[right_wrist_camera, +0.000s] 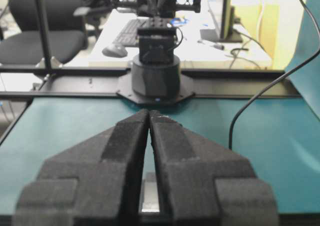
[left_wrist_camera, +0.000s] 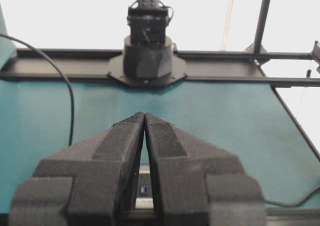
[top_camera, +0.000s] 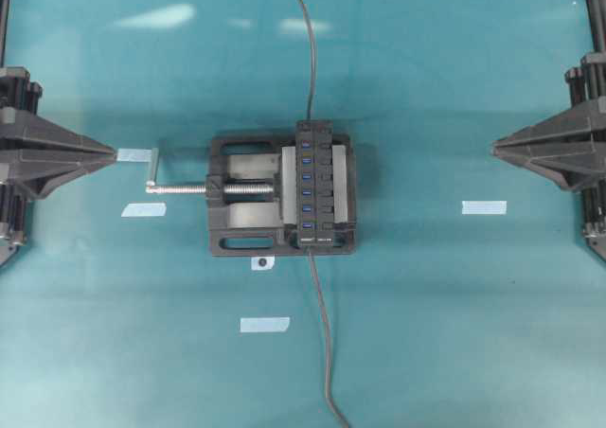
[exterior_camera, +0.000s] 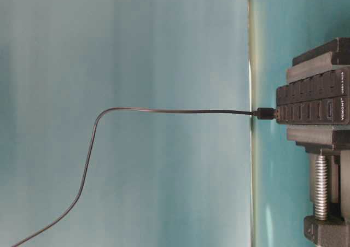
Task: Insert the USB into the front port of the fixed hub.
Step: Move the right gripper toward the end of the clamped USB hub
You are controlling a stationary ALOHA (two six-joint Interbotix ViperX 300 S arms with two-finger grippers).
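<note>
The fixed hub (top_camera: pixel 315 184) stands clamped in the black vise (top_camera: pixel 244 190) at table centre. The USB (exterior_camera: pixel 266 113) sits at the hub's end port in the table-level view; how deep it is seated cannot be told. Overhead, the plug itself is too small to make out at the hub's 6 o'clock end. Another cable (top_camera: pixel 308 49) leaves at 12 o'clock. Left gripper (left_wrist_camera: pixel 144 117) at 9 o'clock and right gripper (right_wrist_camera: pixel 149 113) at 3 o'clock: jaws pressed together, holding nothing. Tape strips (top_camera: pixel 264 325) lie around the vise.
</note>
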